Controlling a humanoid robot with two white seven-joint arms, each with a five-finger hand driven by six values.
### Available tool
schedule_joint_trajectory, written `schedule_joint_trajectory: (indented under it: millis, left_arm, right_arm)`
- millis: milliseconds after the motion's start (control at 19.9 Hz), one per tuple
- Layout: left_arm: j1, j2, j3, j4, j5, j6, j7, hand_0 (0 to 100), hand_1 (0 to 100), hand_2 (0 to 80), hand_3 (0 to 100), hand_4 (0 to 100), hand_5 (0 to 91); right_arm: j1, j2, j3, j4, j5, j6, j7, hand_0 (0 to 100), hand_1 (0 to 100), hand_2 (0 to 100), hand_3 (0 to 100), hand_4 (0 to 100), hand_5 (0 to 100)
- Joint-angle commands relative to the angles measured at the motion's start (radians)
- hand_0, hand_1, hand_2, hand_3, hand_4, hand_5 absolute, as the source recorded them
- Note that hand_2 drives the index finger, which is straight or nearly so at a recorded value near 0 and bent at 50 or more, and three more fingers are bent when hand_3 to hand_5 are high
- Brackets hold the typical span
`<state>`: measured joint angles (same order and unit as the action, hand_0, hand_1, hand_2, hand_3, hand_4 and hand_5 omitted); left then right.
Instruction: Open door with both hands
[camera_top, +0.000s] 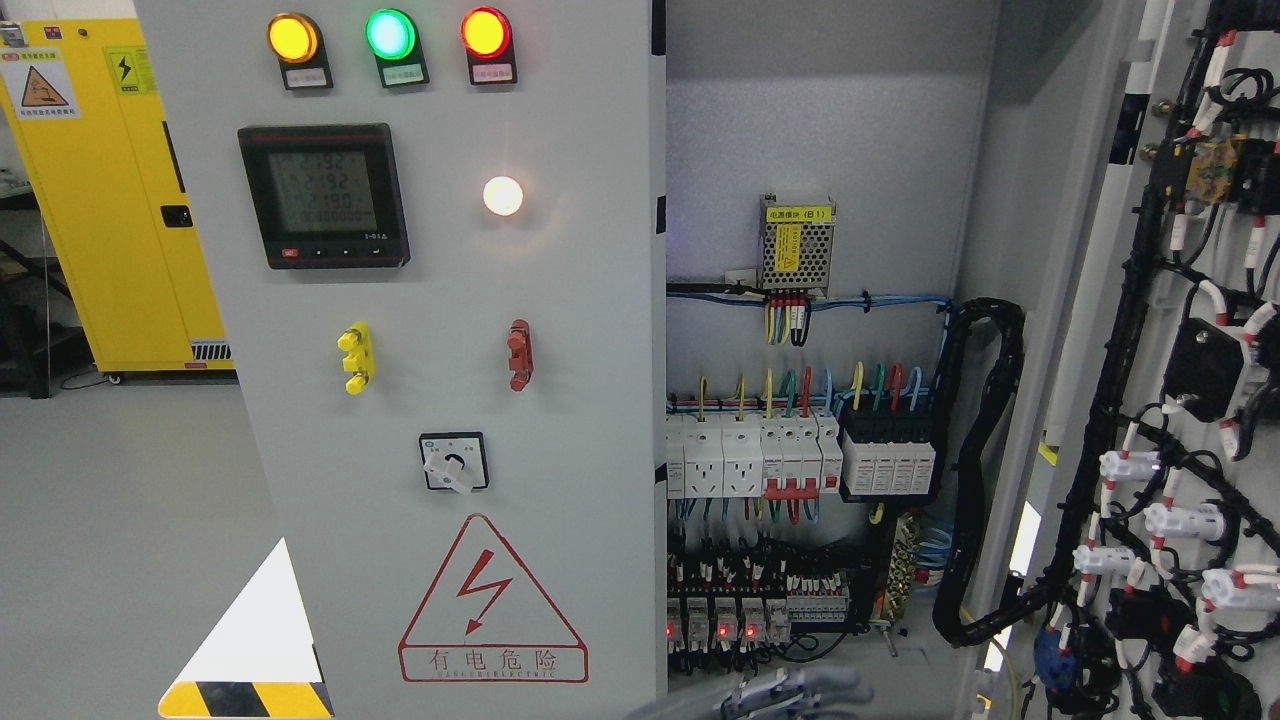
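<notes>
Electrical cabinet, seen head-on. Left door (450, 400) closed, a tall grey panel with long axis upright, face toward the camera, right edge running down the middle of the view. Right door (1180, 400) swung wide open at the right edge, inner face turned inward and leftward, covered with black cable harness (1110, 420) and white connectors. Between the two, open cabinet interior (830, 130): meshed power supply (797, 245) high on the back wall, row of white circuit breakers (745, 455) below it, relay row with red lights near the bottom.

On the closed door: amber, green and red indicator lamps (390, 35) along the top, digital meter (323, 195), lit white lamp, yellow and red handles, rotary switch (454, 462), red shock-warning triangle (490, 605).

Yellow safety cabinet (110, 190) standing on the floor at far left, well apart.

Grey hand (790, 690) blurred at the bottom edge, just below the relays; side of entry unclear, open or closed cannot be told.
</notes>
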<state>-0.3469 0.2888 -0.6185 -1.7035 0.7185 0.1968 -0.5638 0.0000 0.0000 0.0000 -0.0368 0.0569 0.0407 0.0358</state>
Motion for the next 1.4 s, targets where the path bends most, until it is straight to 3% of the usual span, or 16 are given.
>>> schedule_joint_trajectory:
  millis: [0, 100, 351, 551, 702, 852, 1353]
  left_arm:
    - [0.336, 0.070, 0.054, -0.004, -0.208, -0.089, -0.005, 12, 56, 0.0, 0, 0, 0.0]
    - [0.416, 0.055, 0.127, 0.111, -0.206, -0.105, -0.005, 12, 56, 0.0, 0, 0, 0.0]
    - [0.502, -0.097, 0.324, 0.546, -0.206, -0.194, -0.005, 12, 56, 0.0, 0, 0, 0.0]
    - [0.499, -0.190, 0.460, 0.908, -0.205, -0.227, -0.005, 12, 56, 0.0, 0, 0, 0.0]
    - [0.418, -0.224, 0.562, 1.286, -0.206, -0.238, -0.005, 12, 56, 0.0, 0, 0, 0.0]
    - [0.368, -0.226, 0.568, 1.543, -0.206, -0.238, -0.005, 12, 56, 0.0, 0, 0, 0.0]
    - [0.393, -0.223, 0.540, 1.697, -0.217, -0.238, -0.001, 12, 56, 0.0, 0, 0, 0.0]
  right_arm:
    - [-0.025, 0.032, 0.008, 0.000, 0.000, -0.001, -0.001, 0, 50, 4, 0, 0, 0]
    - [-0.025, 0.034, 0.008, 0.000, 0.000, -0.001, -0.001, 0, 50, 4, 0, 0, 0]
    - [-0.025, 0.032, 0.008, 0.000, 0.000, -0.001, -0.001, 0, 50, 4, 0, 0, 0]
    - [-0.025, 0.032, 0.008, 0.000, 0.000, -0.001, -0.001, 0, 50, 4, 0, 0, 0]
    - [-0.025, 0.032, 0.008, 0.000, 0.000, -0.001, -0.001, 0, 50, 4, 0, 0, 0]
    - [-0.025, 0.034, 0.008, 0.000, 0.000, -0.001, -0.001, 0, 50, 4, 0, 0, 0]
    - [-0.025, 0.032, 0.008, 0.000, 0.000, -0.001, -0.001, 0, 50, 4, 0, 0, 0]
